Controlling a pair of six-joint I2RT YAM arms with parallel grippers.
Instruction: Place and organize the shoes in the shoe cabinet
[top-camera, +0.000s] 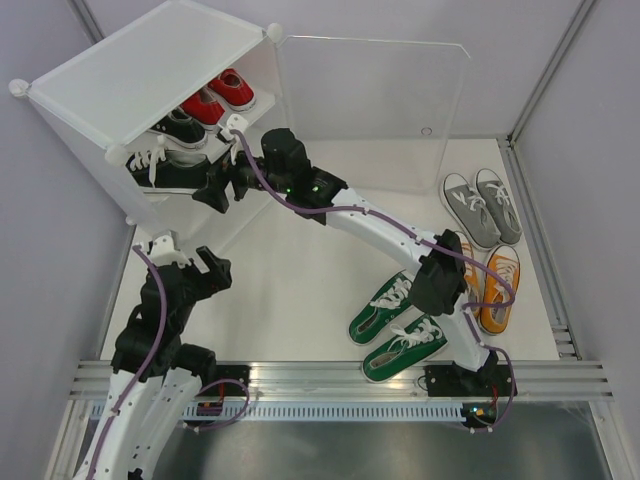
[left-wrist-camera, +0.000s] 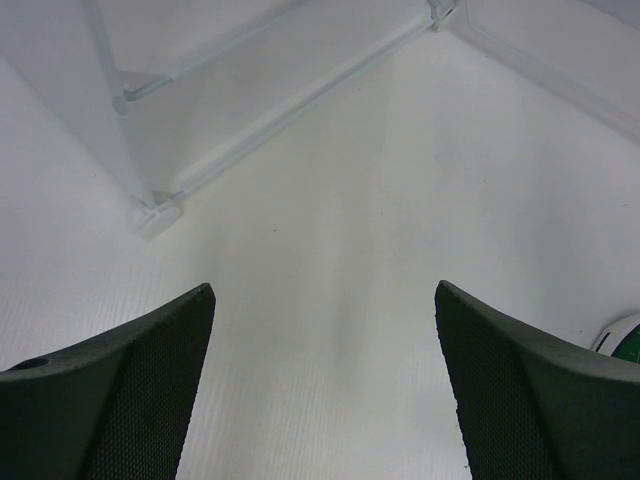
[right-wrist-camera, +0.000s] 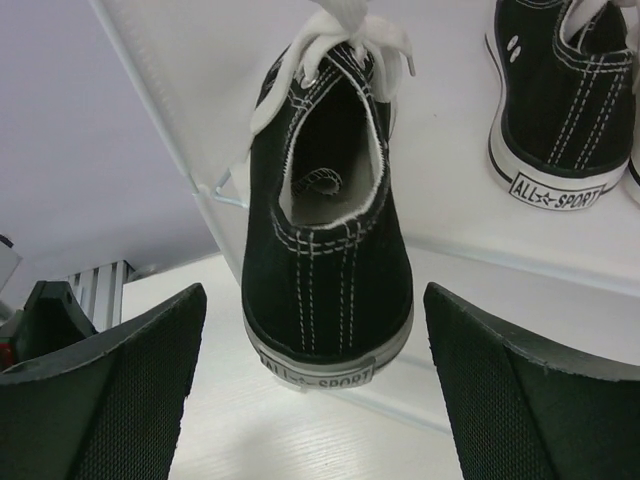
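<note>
Wide-spread jaws flank the heel of a black sneaker (right-wrist-camera: 325, 250), clear of it on both sides; the heel, tagged ALL SPORT, juts past the front edge of a white cabinet shelf (right-wrist-camera: 450, 190); its white laces (right-wrist-camera: 350, 35) lie at the far end; a second black sneaker (right-wrist-camera: 560, 90) stands on the shelf at right, heel toward the camera.

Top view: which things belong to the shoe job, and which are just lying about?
Job: shoe cabinet; red shoes and black shoes inside it; green shoes, orange shoes, grey shoes on the table.
Not job: metal rail at the near edge.
</note>
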